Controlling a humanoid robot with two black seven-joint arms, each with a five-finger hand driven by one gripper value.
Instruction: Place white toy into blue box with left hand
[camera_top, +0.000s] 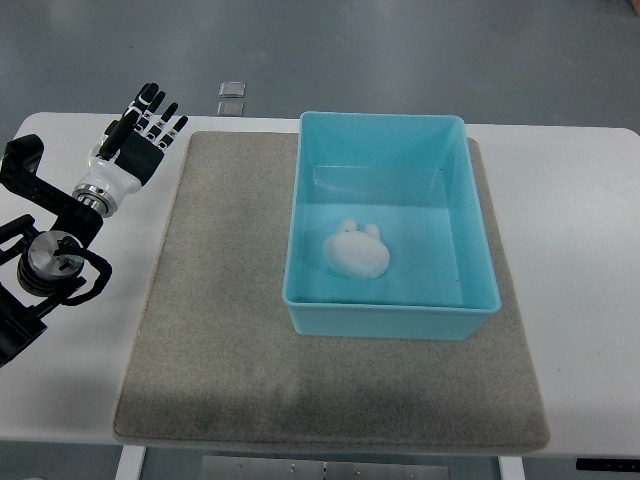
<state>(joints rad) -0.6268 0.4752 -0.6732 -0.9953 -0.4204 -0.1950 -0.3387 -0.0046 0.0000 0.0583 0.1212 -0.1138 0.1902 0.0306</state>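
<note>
The white toy (356, 252), a small rounded figure with two ears, lies on the floor of the blue box (390, 318), toward its near left part. My left hand (140, 135) hovers over the white table at the far left, well away from the box, its black-tipped fingers spread and holding nothing. The arm behind it enters from the left edge.
The box rests on a grey felt mat (230, 330) that covers the middle of the white table (590, 250). Two small square tiles (231, 97) sit on the floor beyond the table's far edge.
</note>
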